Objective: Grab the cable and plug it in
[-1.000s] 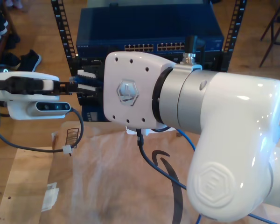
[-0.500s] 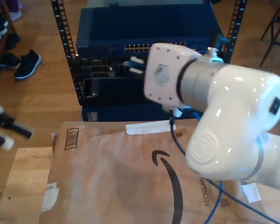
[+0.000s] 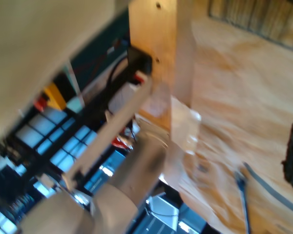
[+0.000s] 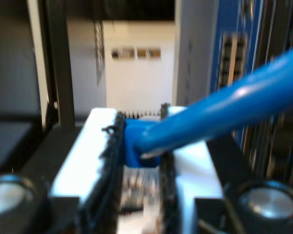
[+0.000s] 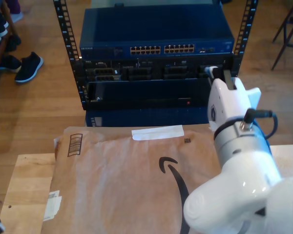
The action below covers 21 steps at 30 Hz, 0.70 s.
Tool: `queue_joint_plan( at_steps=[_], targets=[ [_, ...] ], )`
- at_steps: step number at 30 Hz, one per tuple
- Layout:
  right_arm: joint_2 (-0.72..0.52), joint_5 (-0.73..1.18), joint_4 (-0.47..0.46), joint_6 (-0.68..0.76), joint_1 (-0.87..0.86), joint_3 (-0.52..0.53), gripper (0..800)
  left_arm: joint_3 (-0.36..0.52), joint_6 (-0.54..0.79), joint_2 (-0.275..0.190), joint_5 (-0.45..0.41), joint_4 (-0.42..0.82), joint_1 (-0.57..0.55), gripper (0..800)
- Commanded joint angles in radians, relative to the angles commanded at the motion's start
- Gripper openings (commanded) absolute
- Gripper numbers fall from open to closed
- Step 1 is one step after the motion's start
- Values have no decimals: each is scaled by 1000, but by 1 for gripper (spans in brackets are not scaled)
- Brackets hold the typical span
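- My second gripper [image 4: 141, 161] has its two white fingers [image 4: 90, 151] pressed together on the blue plug end of the cable [image 4: 219, 114]; the black toothed pads hold it from both sides.
- The cable is thick and bright blue in the second wrist view, and it leaves the fingers going up and to the right, toward the camera.
- In the exterior view, a white arm [image 5: 234, 161] stands at the exterior view's right, and its gripper end [image 5: 216, 73] is right at the front of the rack [image 5: 156, 63], near the dark ports on the exterior view's right side.
- The wrist views alone do not tell me clearly which arm this is, but the second wrist view looks at rack panels from very near.
- Whether the plug touches a port, I cannot tell; the tip is hidden by the arm.
- The rack carries a blue network switch [image 5: 156, 34] with two rows of orange-lit ports.
- In front of the rack lies a brown paper sheet [image 5: 122, 180] with a black arrow logo, on a wooden table [image 5: 24, 185].
- The first wrist view is blurred; it shows a wooden board [image 3: 161, 53] and brown paper [image 3: 244, 107], and a thin blue piece [image 3: 242, 195] lying on it.
- For my first gripper, the fingers are wide apart.
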Motion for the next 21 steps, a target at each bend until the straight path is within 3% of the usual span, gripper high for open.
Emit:
queue_joint_plan(
  at_steps=[4, 6, 11, 14, 17, 21],
  targets=[
    [11, -9, 6, 2, 5, 17, 2, 127, 187, -106, -58, 89, 110, 798],
    [14, -9, 15, 2, 6, 23, 2, 169, 304, -130, -92, 126, 196, 798],
    [28, -8, 15, 2, 5, 20, 2, 273, 583, -130, -230, 161, 459, 798],
    [28, -5, 15, 2, 5, 18, 2, 339, 717, -129, -376, 190, 591, 798],
    [31, -5, 15, 2, 5, 15, 2, 414, 769, -127, -523, 193, 692, 798],
    [31, -5, 15, 2, 5, 15, 2, 473, 784, -126, -555, 241, 715, 798]
  ],
)
